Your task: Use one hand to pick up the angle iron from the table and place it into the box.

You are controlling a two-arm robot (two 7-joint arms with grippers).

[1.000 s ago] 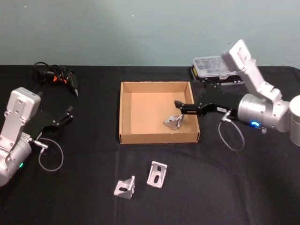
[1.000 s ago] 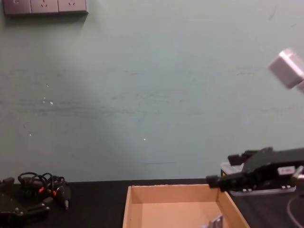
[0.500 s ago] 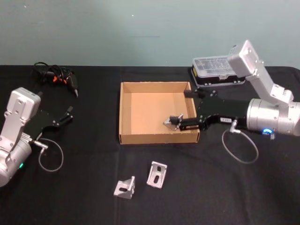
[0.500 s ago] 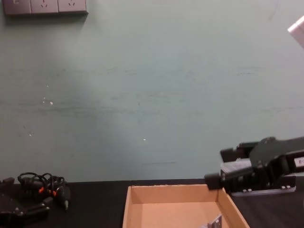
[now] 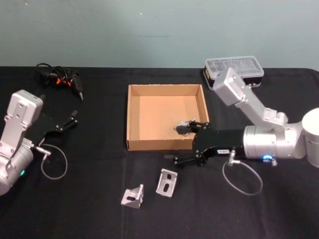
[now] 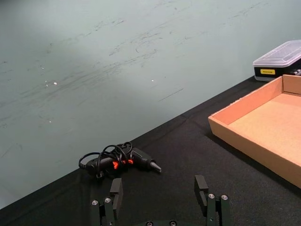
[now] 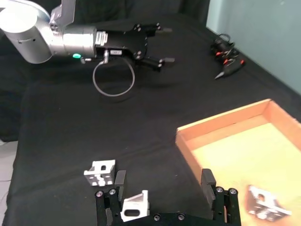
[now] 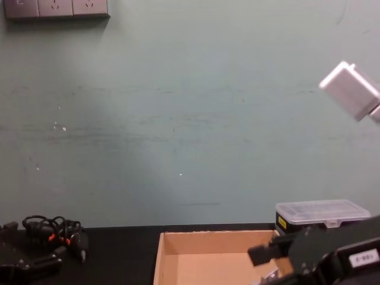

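Over the box's (image 5: 129, 117) near corner — right hand (image 5: 182, 143) splayed wide, empty — case label (image 6: 266, 72) unreadable

Angle iron (image 5: 181, 129) in box (image 5: 129, 117)

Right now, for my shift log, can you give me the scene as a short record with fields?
box: centre of the table
in box: one angle iron, near the front right corner
on table: left angle iron and right angle iron, in front of the box
right gripper: open, empty, at the box's front right corner
left gripper: open, empty, parked at the left
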